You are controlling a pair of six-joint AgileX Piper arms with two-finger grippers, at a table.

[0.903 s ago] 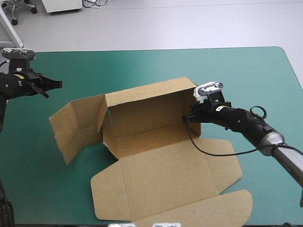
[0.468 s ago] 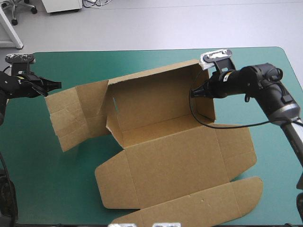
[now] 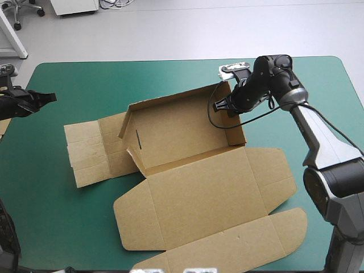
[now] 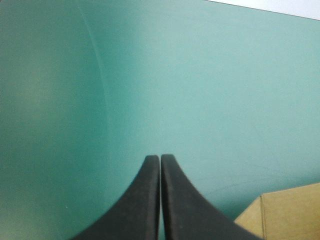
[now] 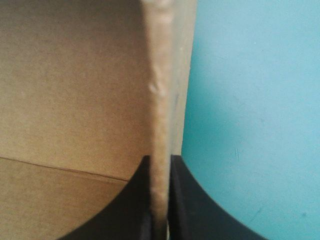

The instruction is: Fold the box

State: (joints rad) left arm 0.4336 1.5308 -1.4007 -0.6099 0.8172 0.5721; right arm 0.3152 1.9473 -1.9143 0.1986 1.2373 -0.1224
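- Right gripper [image 5: 160, 157] pinches the box [image 3: 187, 187] by its 1 o'clock wall, jaws nearly closed on the board.
- Left gripper [image 4: 160, 156], at 9 o'clock, jaws together, empty; arm cut off.

Nothing readable is showing: no text, labels, brands, numbers or signs on the box [image 3: 187, 187] board or the teal-green counter [image 3: 68, 227], any view.
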